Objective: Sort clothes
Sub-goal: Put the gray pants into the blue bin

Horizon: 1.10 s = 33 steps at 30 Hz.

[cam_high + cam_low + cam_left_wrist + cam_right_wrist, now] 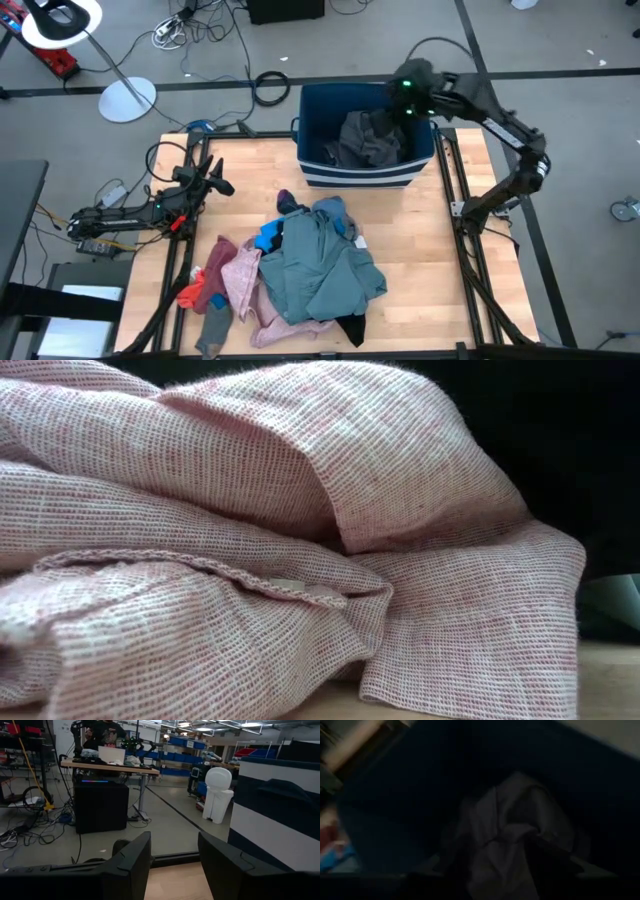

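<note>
One dark grey garment (368, 140) lies binned below my right fingers (405, 95), whose state I can't tell; left fingers (172, 865) open; pile (300, 270) remains.

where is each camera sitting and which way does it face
high: overhead, straight down on wooden table, both arms.
low: table level, filled by pink woven cloth; no arm.
left wrist: past the open left pincer toward the room.
right wrist: down into dark blue striped plastic bin.
shared: high and right wrist both show the dark grey garment in the bin.
</note>
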Motion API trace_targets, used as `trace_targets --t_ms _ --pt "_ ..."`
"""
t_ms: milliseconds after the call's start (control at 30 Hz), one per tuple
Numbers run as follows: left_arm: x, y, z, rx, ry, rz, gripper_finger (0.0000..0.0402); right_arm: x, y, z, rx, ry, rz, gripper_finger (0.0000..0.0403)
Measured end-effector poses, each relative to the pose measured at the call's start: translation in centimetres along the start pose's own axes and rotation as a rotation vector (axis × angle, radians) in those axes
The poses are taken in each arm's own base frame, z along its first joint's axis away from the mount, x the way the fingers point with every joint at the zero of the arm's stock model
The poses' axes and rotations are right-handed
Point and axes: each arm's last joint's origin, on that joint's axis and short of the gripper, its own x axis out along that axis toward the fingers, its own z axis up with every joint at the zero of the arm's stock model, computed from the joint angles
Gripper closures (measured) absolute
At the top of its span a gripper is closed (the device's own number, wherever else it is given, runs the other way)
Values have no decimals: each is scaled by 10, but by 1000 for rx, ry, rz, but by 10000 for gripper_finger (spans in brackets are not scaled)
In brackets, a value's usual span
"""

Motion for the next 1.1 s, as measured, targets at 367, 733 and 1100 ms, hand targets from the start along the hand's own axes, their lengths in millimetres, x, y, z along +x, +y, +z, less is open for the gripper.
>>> trace_targets --t_ms 367,733,1100 --pt "0 0 0 -1 0 0 232 -78 25 -39 64 -90 165 243" --pt "0 -5 0 -116 29 -177 232 -92 73 -82 91 -15 216 245" --pt "-6 -16 10 -230 176 -571 232 -75 133 -143 65 44 177 248"
